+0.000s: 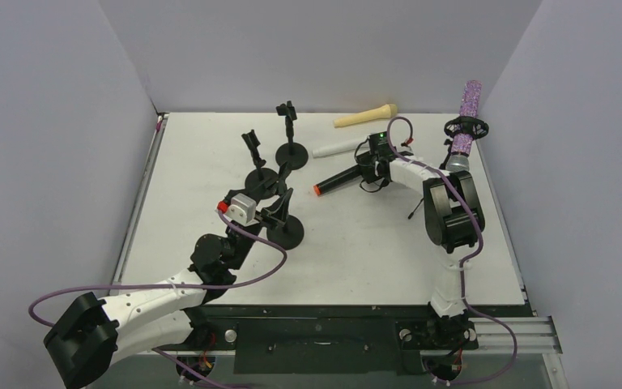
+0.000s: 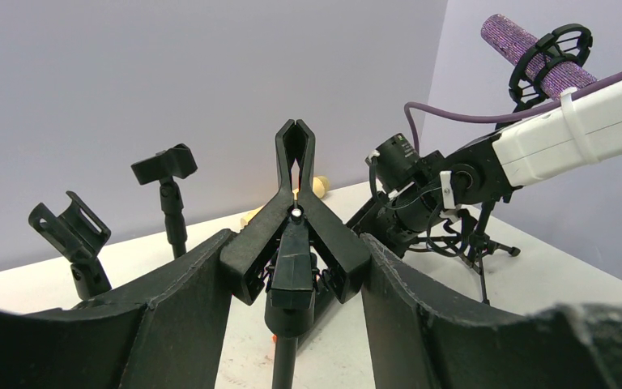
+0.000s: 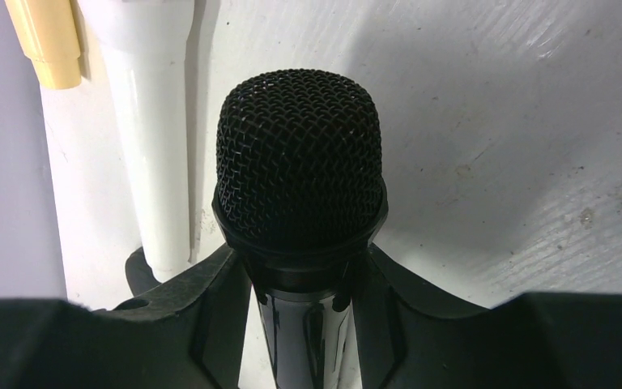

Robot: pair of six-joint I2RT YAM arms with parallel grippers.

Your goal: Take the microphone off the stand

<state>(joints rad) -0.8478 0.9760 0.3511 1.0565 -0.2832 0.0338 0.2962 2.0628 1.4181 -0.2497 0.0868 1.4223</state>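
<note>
One bench (image 1: 356, 251): white, carrying four stands and two loose microphones.
Left arm (image 1: 154, 296): reaches from the near edge to the nearest clip stand.
Right arm (image 1: 449, 211): bends over the right half of the bench, wrist turned to the left.
Shock-mount stand (image 2: 494, 245): on tripod legs at the far right; its ring holds the purple glitter microphone (image 1: 468, 113) tilted, head down.
Far clip stand (image 1: 291, 134): upright on a round base, clip empty.
Middle clip stand (image 1: 257, 162): just nearer and left of the far one, clip empty and tilted.
Near clip stand (image 1: 287, 231): round base, spring clip empty with its jaws together at the top.
Left hand (image 1: 278, 212): its fingers (image 2: 186, 308) are open around the two wings of the near stand's clip, not yet pinching it.
Right hand (image 1: 364, 172): pinches the black microphone just below the mesh head.
Black microphone (image 1: 338, 180): out of every stand, lying nearly level between the clip stands and the shock-mount stand, orange end toward the left; whether it touches the bench cannot be told.
White microphone (image 1: 336, 148): flat on the bench just beyond the black one.
Cream microphone (image 1: 364, 116): flat near the far edge, beside the white one.
</note>
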